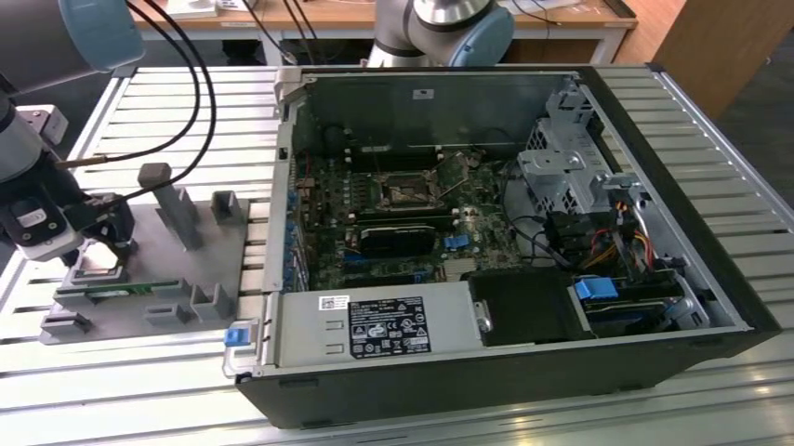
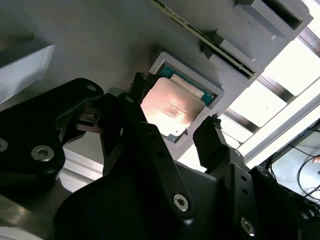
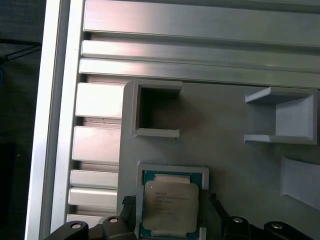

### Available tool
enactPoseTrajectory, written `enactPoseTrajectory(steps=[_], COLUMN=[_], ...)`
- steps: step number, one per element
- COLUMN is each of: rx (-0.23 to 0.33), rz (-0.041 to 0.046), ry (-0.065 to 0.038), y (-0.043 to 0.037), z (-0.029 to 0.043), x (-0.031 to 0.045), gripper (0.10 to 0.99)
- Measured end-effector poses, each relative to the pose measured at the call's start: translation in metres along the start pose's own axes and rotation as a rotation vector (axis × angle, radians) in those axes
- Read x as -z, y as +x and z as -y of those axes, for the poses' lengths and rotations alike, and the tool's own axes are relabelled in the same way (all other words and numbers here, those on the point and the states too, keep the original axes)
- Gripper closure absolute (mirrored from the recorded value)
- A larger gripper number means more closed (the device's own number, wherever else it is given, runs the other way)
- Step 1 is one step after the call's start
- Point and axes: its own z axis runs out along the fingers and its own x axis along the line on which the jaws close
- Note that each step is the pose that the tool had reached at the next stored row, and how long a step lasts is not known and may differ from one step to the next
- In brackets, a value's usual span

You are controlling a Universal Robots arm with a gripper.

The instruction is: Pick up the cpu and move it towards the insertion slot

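**Over the grey holder, the pincer (image 1: pixel 99 251) straddles the chip (image 3: pixel 171 205)**

At the exterior view's left, the pincer hangs low over a grey holder (image 1: pixel 162 265) that lies on the slatted metal tabletop (image 1: pixel 186 111). Its two fingers (image 2: pixel 212 135) stand apart, one on each side of the chip. In the first wrist view a small gap shows between each tip and the chip's edge, so they grip nothing.

The chip lies flat in a square, pale-rimmed pocket (image 3: pixel 172 170) of the holder. It is a thin square with a silvery metal lid, which takes a warm pinkish sheen in the second wrist view. A narrow green border of its own board shows around the lid.

Counted: one chip, one pincer with two fingers, one holder, one socket (image 1: pixel 406 190). One thin green memory stick (image 1: pixel 125 290) sits in slots of the holder just beside the pocket. Several grey posts and brackets rise from the holder.

The socket is a square shiny frame with a dark middle. It sits on the green circuit board (image 1: pixel 335 251) inside one open computer case (image 1: pixel 676 139), well apart from the chip, towards the exterior view's right.
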Motion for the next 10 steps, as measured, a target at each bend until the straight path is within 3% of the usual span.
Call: enactPoseTrajectory(steps=[1, 2, 10], rx=[0.0, 0.0, 0.0], rz=[-0.0001, -0.0001, 0.0001], ry=[0.0, 0.0, -0.001], y=[0.0001, 0.0002, 0.0009], z=[-0.0002, -0.0003, -0.0012], x=[0.0, -0.0001, -0.0027], gripper=[0.408, 0.475, 0.475])
